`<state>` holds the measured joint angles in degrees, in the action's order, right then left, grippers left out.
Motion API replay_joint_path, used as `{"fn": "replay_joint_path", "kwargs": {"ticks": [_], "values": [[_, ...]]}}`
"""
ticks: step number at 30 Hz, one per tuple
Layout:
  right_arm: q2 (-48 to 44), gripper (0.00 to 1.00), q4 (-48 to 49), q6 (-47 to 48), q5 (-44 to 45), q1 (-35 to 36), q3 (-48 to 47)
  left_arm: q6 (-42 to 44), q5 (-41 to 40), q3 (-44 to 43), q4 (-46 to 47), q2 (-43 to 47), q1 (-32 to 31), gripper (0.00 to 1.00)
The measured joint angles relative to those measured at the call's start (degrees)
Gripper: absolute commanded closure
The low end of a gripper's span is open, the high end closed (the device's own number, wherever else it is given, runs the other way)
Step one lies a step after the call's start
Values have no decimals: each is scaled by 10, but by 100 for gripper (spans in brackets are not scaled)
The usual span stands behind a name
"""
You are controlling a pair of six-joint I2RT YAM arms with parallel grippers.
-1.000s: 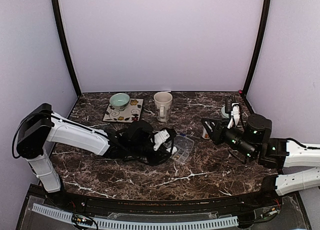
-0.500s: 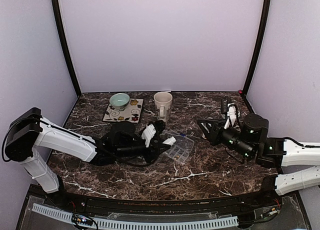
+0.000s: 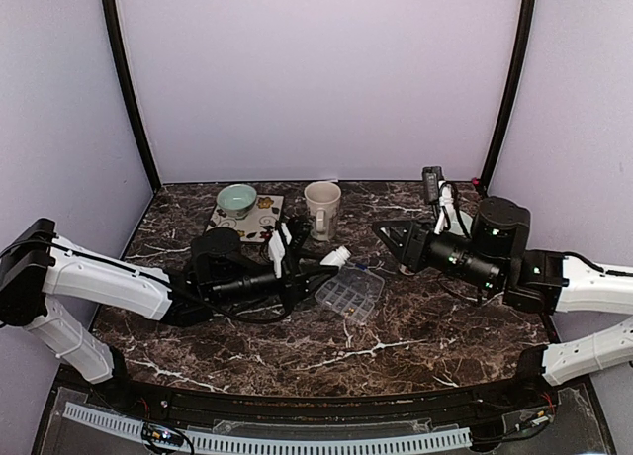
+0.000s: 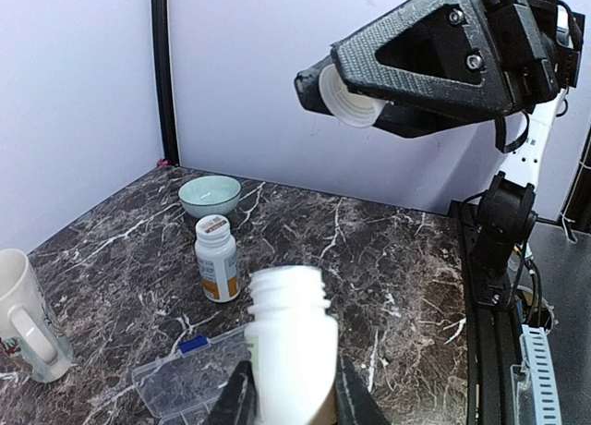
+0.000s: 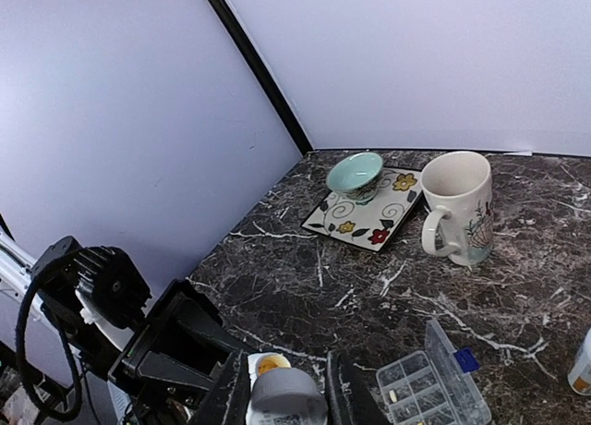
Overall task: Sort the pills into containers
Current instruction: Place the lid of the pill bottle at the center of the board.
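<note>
The clear pill-organizer tray (image 3: 349,295) lies on the marble with its lid open; it also shows in the left wrist view (image 4: 181,380) and in the right wrist view (image 5: 428,388), with a few pills in its compartments. My left gripper (image 3: 318,264) (image 4: 291,399) is shut on an open white pill bottle (image 3: 336,256) (image 4: 290,337), held just left of the tray, mouth toward the right arm. Orange pills show in its mouth (image 5: 273,363). My right gripper (image 3: 393,235) (image 5: 286,393) is shut on the bottle's white cap (image 4: 349,100) (image 5: 288,394), raised above the table to the right of the tray.
A cream mug (image 3: 322,209) (image 5: 456,207) stands behind the tray. A pale green bowl (image 3: 237,198) (image 5: 355,173) sits on a floral plate (image 3: 259,221). A capped pill bottle with an orange label (image 4: 217,259) and another green bowl (image 4: 210,195) stand at the far right.
My left gripper rose and tilted the open bottle up off the tray. My right gripper moved left and up with the cap.
</note>
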<state>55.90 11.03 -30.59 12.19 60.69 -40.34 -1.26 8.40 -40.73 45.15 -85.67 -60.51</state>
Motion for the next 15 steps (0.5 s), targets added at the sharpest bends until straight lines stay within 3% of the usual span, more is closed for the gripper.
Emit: {"fn": "replay_joint_path", "kwargs": {"ticks": [15], "values": [[58,100,-102,-40,-114,-8,-107,17,49,0,-32,64,-5,100]]}}
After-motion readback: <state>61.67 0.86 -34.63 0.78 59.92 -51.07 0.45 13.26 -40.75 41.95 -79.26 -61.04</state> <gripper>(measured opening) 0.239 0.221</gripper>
